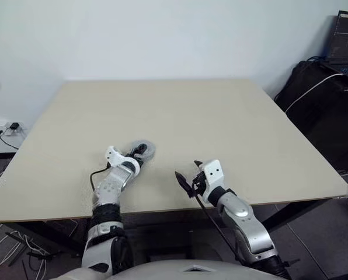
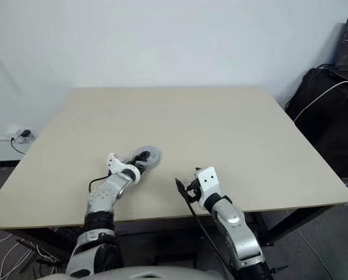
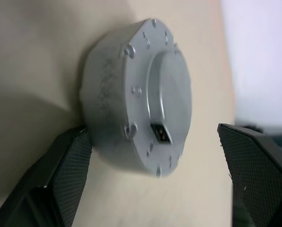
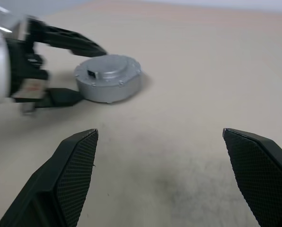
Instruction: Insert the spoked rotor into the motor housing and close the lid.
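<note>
**Closed motor on the tabletop**

You see the motor (image 4: 109, 78), lid (image 3: 165, 97) on, resting on the tabletop (image 1: 221, 128). Your left end effector (image 4: 79, 71) straddles it, fingers spread, one finger (image 3: 67, 170) touching its side. Your right end effector (image 4: 162, 175) hangs released near the motor.

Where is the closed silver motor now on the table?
The closed motor sits on the table near its front edge, left of centre, between the open fingers of the left gripper; the right gripper is apart, to its right.
</note>
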`<action>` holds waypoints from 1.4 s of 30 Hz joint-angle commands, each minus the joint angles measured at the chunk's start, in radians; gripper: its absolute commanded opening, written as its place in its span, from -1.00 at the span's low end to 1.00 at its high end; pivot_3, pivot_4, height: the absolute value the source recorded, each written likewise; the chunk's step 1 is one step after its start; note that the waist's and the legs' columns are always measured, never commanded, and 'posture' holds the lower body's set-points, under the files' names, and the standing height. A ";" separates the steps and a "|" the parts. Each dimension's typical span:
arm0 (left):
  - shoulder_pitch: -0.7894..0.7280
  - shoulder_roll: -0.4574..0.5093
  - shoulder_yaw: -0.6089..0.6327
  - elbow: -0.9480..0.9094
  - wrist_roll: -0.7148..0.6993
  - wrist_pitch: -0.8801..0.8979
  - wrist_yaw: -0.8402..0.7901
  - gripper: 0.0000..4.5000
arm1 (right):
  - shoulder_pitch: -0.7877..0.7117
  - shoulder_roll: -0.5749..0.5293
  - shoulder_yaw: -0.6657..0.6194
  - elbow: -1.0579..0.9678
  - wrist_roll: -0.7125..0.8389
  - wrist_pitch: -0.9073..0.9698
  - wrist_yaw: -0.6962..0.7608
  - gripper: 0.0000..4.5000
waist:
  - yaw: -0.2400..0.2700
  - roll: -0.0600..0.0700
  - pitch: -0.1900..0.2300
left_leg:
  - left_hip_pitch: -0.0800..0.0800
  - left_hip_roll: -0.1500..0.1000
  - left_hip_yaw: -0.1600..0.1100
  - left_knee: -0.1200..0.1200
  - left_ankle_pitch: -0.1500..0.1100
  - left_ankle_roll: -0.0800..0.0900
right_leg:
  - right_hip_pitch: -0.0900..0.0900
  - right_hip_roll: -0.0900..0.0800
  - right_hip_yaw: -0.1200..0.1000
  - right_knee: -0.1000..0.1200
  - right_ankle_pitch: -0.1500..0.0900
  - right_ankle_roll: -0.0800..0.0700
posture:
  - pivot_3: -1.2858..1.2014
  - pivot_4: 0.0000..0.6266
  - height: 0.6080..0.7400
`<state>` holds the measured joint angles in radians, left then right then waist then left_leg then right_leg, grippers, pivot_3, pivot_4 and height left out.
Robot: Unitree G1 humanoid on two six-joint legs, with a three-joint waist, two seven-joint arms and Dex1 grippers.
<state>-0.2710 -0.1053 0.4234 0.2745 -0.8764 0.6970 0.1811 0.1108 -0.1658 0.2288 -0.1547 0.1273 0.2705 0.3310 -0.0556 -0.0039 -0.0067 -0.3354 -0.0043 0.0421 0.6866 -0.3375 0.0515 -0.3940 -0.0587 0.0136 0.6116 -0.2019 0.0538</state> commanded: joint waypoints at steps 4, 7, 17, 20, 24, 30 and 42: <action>0.285 0.091 -0.226 -0.256 0.187 0.038 -0.050 0.98 | -0.020 0.044 -0.085 -0.003 0.032 0.017 -0.047 1.00 | -0.004 0.003 -0.003 | 0.007 0.005 0.003 -0.003 -0.004 0.002 | 0.003 0.000 0.001 0.001 -0.003 -0.003 | 0.03 -1.00 1.00; 0.365 0.149 -0.334 -0.354 0.323 -0.100 -0.124 0.98 | -0.013 0.052 -0.111 -0.003 0.040 0.032 -0.056 1.00 | -0.005 0.004 -0.002 | 0.007 0.005 0.003 -0.003 -0.004 0.001 | 0.003 0.000 0.001 0.001 -0.003 -0.004 | 0.03 -1.00 1.00; 0.556 0.152 -0.516 -0.369 0.805 -0.674 -0.050 0.98 | 0.074 0.161 -0.239 0.059 -0.037 -0.249 -0.269 1.00 | 0.036 0.009 0.007 | -0.002 0.010 0.005 -0.004 -0.005 0.000 | -0.013 -0.001 0.000 0.003 -0.005 -0.007 | 0.03 -1.00 1.00; 0.565 0.137 -0.526 -0.334 0.882 -0.815 -0.026 0.98 | 0.097 0.179 -0.250 0.068 -0.049 -0.327 -0.283 1.00 | 0.045 0.009 0.007 | -0.011 0.009 0.005 -0.003 -0.004 0.001 | -0.017 -0.002 0.000 0.004 -0.005 -0.007 | 0.03 -1.00 1.00; 0.567 0.129 -0.536 -0.289 0.946 -0.966 -0.018 0.98 | 0.109 0.159 -0.242 0.120 -0.109 -0.501 -0.293 1.00 | 0.044 0.010 0.008 | -0.012 0.009 0.006 -0.003 -0.006 0.003 | -0.017 -0.002 -0.001 0.002 -0.005 -0.007 | 0.03 -1.00 1.00; 0.564 0.099 -0.516 -0.240 0.928 -1.072 -0.043 0.98 | 0.117 0.162 -0.230 0.235 -0.110 -0.650 -0.281 1.00 | 0.043 0.010 0.009 | -0.011 0.009 0.007 -0.003 -0.006 0.004 | -0.016 -0.001 -0.001 0.001 -0.005 -0.007 | 0.03 -1.00 1.00; 0.576 0.060 -0.506 -0.200 0.864 -1.128 -0.116 0.98 | 0.111 0.146 -0.209 0.244 -0.022 -0.605 -0.156 1.00 | 0.044 0.010 0.009 | -0.010 0.009 0.007 -0.002 -0.006 0.006 | -0.015 -0.001 -0.001 0.002 -0.005 -0.006 | 0.03 -1.00 1.00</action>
<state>0.3173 -0.0395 -0.0845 0.0808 -0.0001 -0.4013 0.0767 0.2308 -0.0222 0.0130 0.1164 0.0849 -0.3364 0.1580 -0.0121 0.0060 0.0019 -0.3457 0.0048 0.0495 0.6849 -0.3437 0.0575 -0.4087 -0.0599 0.0129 0.6132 -0.2066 0.0476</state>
